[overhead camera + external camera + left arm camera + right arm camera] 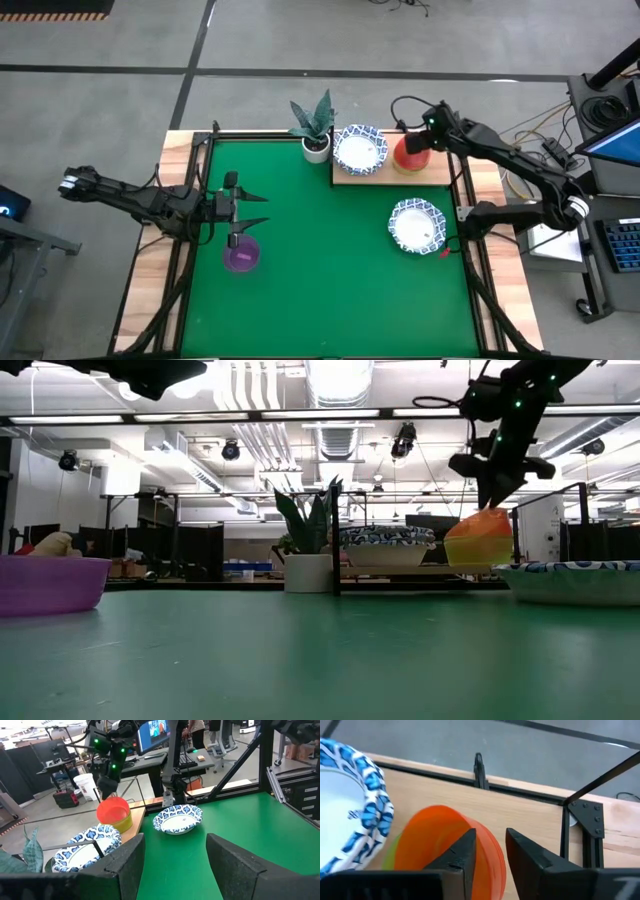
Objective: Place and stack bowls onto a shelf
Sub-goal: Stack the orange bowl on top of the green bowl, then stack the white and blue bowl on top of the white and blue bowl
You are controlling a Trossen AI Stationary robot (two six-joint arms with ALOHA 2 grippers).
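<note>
High view, upper right of centre: pale wooden shelf [370, 176] carrying a blue-rimmed white bowl [359, 148] and, beside it, a red bowl [410, 155] nested on a yellow bowl [478, 548]. Right gripper [418, 143] is closing on the red bowl's rim, fingers narrow. Second blue-rimmed bowl [416, 225] sits on the green mat [320, 290], right of centre. Left gripper [247, 211], left of centre, half open and empty above a purple bowl [241, 254]. Potted plant [314, 128] beside the shelf. No legible writing anywhere.
</note>
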